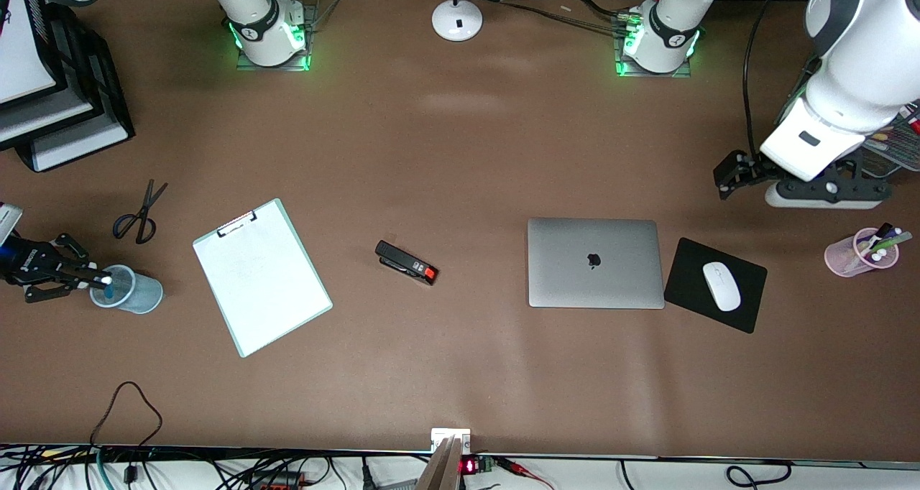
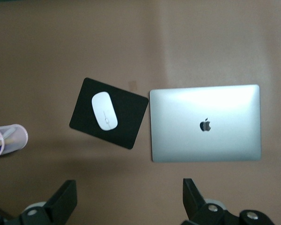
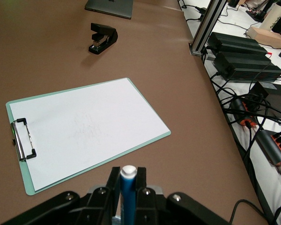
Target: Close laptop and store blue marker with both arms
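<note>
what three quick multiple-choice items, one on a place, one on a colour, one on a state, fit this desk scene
1. Where does the stapler lie?
A. between the clipboard and the laptop
B. on the mouse pad
C. inside the cup

2. What colour is the mouse?
A. red
B. white
C. green

3. What state is the laptop in?
A. open, screen lit
B. half open
C. closed flat

Answers:
1. A, it sits on bare table between the two.
2. B, it shows pale against the black mouse pad.
3. C, the lid with its logo faces up; meanwhile the right claw is shut on the blue marker over the clear cup, and the left claw hangs open.
</note>
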